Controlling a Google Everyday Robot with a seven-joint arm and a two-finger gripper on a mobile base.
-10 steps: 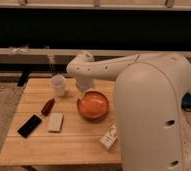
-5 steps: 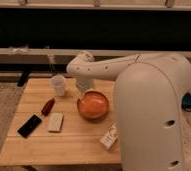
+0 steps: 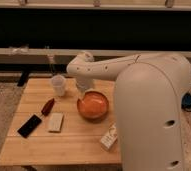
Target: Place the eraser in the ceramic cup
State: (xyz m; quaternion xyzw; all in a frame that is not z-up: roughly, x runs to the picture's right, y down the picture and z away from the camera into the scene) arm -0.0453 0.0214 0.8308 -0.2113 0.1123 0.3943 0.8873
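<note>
The eraser (image 3: pixel 29 126) is found flat near the desk's front left corner. It is judged stiff, light and thin, best pinched across its width. The gripper (image 3: pixel 84 88) is held beside the cup (image 3: pixel 58 85), toward the back edge; whether it is open cannot be told.

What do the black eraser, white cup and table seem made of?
Flat black rectangular eraser: matte dark slab, maybe rubber or plastic. Small white cup: smooth pale walls, ceramic-looking, possibly plastic. Table: light wood, plank lines showing. The hand hangs between cup and orange bowl.
</note>
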